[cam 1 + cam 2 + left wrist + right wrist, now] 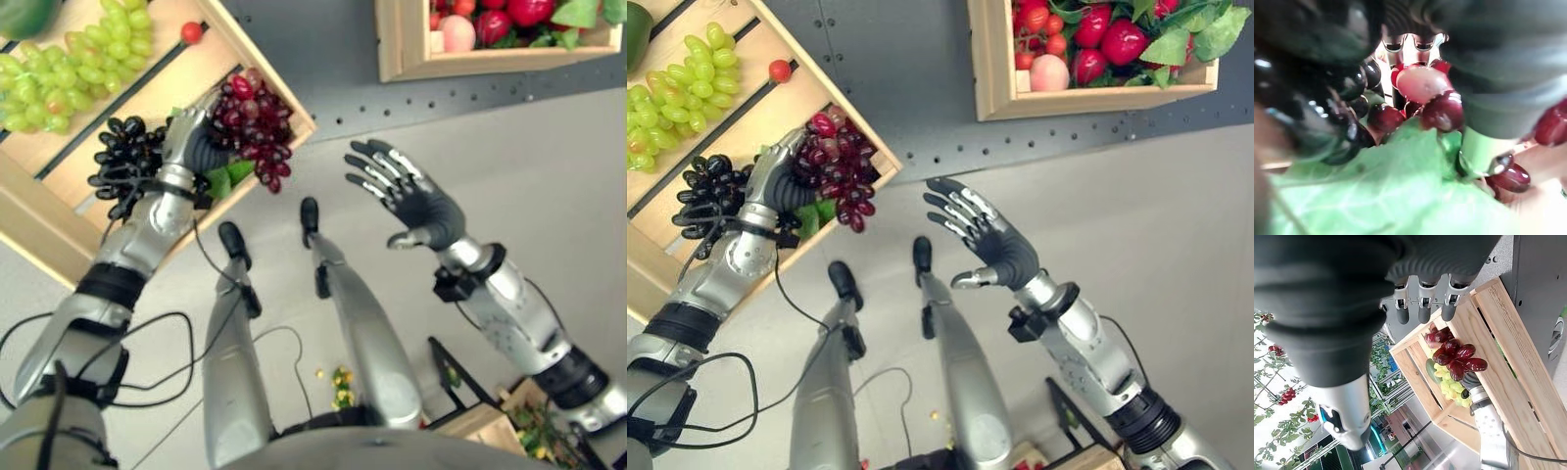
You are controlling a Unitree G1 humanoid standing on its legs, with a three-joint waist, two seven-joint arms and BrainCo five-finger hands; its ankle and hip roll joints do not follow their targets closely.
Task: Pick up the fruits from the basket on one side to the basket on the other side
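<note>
Fingers of left hand (774, 181) starting to close beside red grapes (838, 166) over crate (838, 98), right hand (994, 245) spread, empty.

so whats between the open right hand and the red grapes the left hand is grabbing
No object: in the left eye view the stretch from the right hand to the red grapes, not yet gripped by the left hand, is bare grey floor.

1. Both eye views look steeply down from the head, sharing the near wooden crate (257, 86) and far crate (1087, 96).
2. The left wrist view sits against red grapes (1422, 83) (very close).
3. The right wrist view faces that near crate from farther off.
</note>
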